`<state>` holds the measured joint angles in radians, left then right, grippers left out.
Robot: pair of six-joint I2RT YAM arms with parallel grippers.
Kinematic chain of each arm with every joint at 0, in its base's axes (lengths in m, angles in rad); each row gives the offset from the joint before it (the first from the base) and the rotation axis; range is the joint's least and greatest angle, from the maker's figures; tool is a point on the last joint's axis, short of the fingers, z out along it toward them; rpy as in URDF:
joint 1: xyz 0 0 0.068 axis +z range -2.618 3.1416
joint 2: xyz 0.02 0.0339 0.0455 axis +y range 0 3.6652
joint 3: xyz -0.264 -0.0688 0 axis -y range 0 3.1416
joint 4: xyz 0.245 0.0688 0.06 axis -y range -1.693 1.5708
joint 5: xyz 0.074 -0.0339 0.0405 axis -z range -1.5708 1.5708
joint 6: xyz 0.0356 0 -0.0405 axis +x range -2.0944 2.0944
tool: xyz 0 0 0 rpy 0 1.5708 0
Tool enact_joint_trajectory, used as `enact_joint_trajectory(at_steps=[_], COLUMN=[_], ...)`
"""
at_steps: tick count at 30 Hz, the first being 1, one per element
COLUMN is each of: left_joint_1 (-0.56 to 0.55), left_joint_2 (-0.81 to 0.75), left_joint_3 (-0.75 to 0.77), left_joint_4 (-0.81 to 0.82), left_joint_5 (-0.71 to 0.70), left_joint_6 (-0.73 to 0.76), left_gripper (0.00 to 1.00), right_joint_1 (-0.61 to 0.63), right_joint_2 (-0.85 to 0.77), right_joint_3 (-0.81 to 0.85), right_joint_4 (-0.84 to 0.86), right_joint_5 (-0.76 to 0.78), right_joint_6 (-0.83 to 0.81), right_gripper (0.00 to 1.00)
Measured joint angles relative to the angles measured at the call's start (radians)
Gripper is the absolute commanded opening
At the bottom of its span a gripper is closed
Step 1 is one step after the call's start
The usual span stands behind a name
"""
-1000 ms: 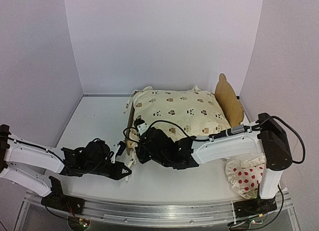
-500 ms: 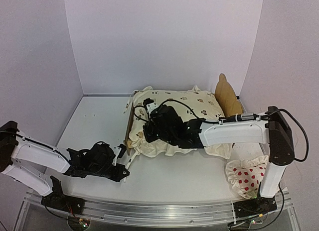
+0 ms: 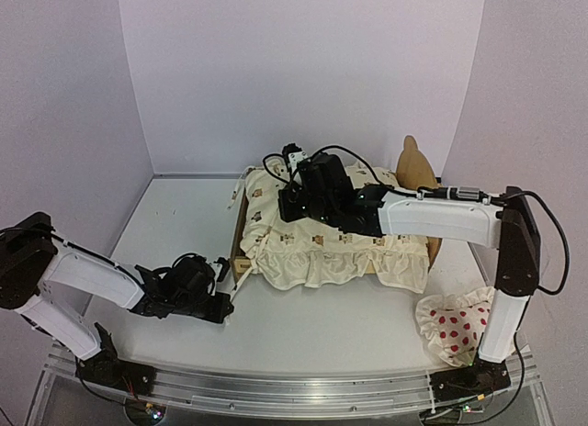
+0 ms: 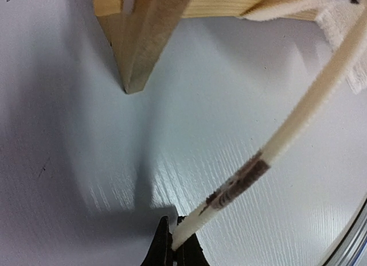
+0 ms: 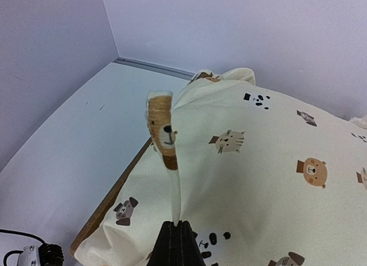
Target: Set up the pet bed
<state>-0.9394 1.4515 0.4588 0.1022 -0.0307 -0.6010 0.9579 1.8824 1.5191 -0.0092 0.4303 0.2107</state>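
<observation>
The pet bed is resting at the back middle of the worktop and is being draped by the cream animal-print cover. A tie cord of that cover is being pinched by the closed right gripper. A cream tie cord is being clamped by the closed left gripper beside the bed's near left leg.

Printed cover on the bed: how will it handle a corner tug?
Probably floppy: the cover drapes over the pet bed rail in folds. Likely light: the right gripper holds a pinched strip of it upright. Would likely bunch, not shift whole.
</observation>
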Motion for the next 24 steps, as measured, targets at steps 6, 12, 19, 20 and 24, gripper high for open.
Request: enact_joint_trajectory(at_steps=[6, 12, 19, 20, 24], left_joint_1=[0.065, 0.158, 0.273, 0.295, 0.362], left_joint_2=[0.05, 0.095, 0.107, 0.11, 0.12], left_joint_3=[0.035, 0.05, 0.039, 0.034, 0.015], left_joint_4=[0.023, 0.084, 0.13, 0.144, 0.197], left_joint_5=[0.005, 0.047, 0.137, 0.157, 0.228], left_joint_6=[-0.007, -0.037, -0.056, -0.058, -0.065], left_gripper=[0.0, 0.0, 0.0, 0.0, 0.0], right_joint_1=[-0.029, -0.059, -0.086, -0.086, -0.086], right_joint_2=[0.0, -0.038, -0.173, -0.189, -0.243], right_joint_3=[0.025, -0.027, -0.207, -0.23, -0.318], right_joint_4=[-0.015, -0.018, -0.013, -0.009, 0.011], right_joint_5=[-0.025, -0.031, -0.04, -0.042, -0.05], right_joint_6=[-0.002, 0.0, 0.033, 0.037, 0.058], right_gripper=[0.0, 0.0, 0.0, 0.0, 0.0])
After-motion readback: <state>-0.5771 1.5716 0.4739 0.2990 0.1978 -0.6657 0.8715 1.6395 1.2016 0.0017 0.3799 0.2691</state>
